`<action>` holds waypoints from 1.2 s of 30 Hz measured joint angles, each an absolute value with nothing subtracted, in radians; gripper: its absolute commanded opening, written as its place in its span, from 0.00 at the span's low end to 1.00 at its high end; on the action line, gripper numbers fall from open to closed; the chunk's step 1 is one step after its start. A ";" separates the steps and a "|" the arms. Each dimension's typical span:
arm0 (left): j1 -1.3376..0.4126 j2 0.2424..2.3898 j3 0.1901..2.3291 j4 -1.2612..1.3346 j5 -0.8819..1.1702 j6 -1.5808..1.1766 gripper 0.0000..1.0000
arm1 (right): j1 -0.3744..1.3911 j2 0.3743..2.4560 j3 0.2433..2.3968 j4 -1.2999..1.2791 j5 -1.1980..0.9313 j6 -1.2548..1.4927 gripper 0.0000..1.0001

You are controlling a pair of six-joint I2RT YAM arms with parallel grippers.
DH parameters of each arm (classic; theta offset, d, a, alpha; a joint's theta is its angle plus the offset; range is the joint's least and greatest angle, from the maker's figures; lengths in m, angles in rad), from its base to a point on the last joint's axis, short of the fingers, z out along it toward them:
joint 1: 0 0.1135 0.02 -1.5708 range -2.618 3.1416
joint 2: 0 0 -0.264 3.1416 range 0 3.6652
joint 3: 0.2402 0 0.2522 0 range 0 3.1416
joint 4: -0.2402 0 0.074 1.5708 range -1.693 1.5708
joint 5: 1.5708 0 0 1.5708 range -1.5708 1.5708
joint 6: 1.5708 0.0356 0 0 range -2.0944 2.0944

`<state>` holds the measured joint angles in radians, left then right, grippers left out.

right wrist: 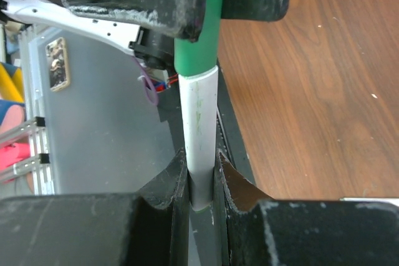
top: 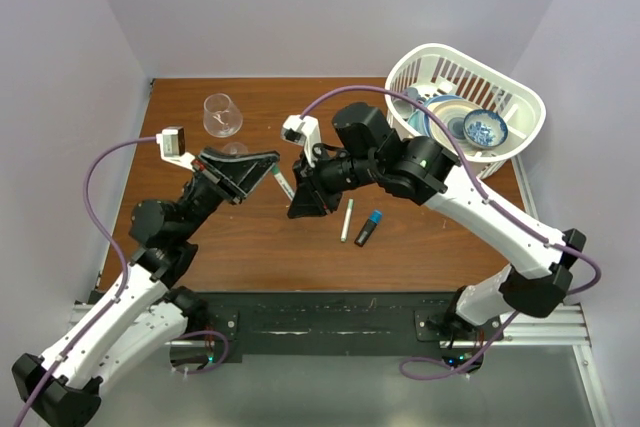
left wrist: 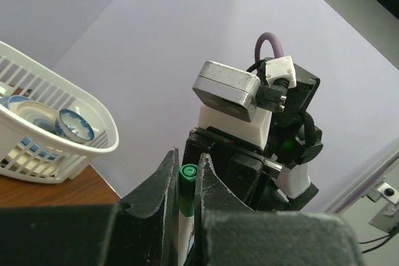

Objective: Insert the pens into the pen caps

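Note:
A thin white pen (right wrist: pixel 199 129) is held in the air between my two grippers, with a green cap (right wrist: pixel 199 35) seated on its end. My right gripper (right wrist: pixel 201 163) is shut on the white barrel. My left gripper (left wrist: pixel 186 160) is shut on the green cap (left wrist: pixel 187 177). In the top view the grippers meet over the table's middle, left gripper (top: pixel 270 169) and right gripper (top: pixel 297 189), with the pen (top: pixel 284 185) between them. A second white pen (top: pixel 346 220) with a green end lies on the table. Beside it lies the black marker (top: pixel 365 235) wearing the blue cap (top: pixel 375 217).
A clear stemmed glass (top: pixel 222 115) stands at the back left. A white plastic basket (top: pixel 520 97) holding bowls and plates stands at the back right; its rim also shows in the left wrist view (left wrist: pixel 93 126). White walls close in the wooden table (top: pixel 260 237).

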<state>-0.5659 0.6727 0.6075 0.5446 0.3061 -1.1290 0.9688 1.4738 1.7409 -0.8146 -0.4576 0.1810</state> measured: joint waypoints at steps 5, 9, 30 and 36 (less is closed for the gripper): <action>-0.579 0.667 0.611 0.500 0.270 -1.096 0.00 | 0.968 1.505 1.772 -0.854 -0.437 0.165 0.00; -0.602 0.674 0.604 0.490 0.226 -1.082 0.00 | 0.968 1.525 1.772 -0.862 -0.418 0.167 0.00; -0.642 0.686 0.776 0.192 0.156 -0.876 0.00 | 0.933 1.540 1.758 -0.787 -0.491 0.157 0.00; -0.644 0.674 0.768 0.228 0.145 -0.894 0.00 | 0.923 1.522 1.695 -0.669 -0.547 0.183 0.00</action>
<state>-0.6441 0.6743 0.7681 0.2279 0.1448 -0.8940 0.9226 1.5219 1.6951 -0.6685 -0.5472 0.1825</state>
